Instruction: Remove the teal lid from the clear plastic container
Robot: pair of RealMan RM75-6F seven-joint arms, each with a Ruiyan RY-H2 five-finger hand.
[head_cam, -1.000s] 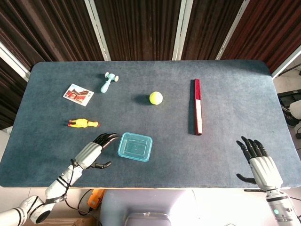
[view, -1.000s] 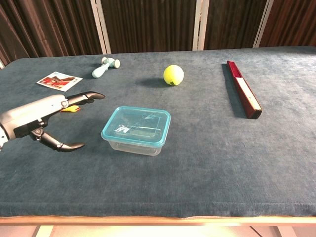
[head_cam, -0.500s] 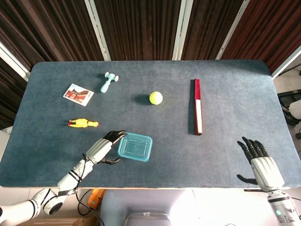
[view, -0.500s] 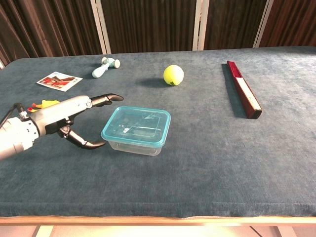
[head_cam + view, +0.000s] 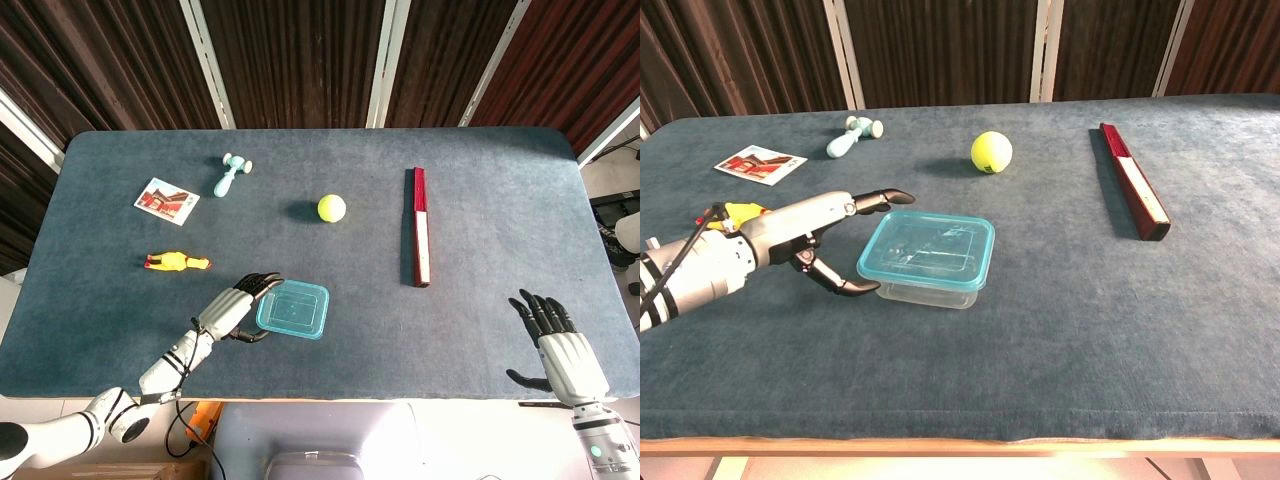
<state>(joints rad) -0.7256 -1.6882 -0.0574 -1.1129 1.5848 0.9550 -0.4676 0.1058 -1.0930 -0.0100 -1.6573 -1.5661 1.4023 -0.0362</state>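
Your left hand (image 5: 815, 240) is at the grasp step: its fingers are spread around the near-left corner of the teal lid (image 5: 928, 249), thumb low against the clear plastic container (image 5: 930, 293), not visibly clamped on either. The lid sits on the container just past your fingertips; next, pinch the rim and peel upward, probably bracing the container. Your right hand (image 5: 560, 345) rests open, far off, holding nothing; I can read no labels or writing.

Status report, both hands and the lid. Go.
Left hand at teal lid edge, grip unconfirmed. Right hand open, idle. Lid on clear container. Nothing in the way.
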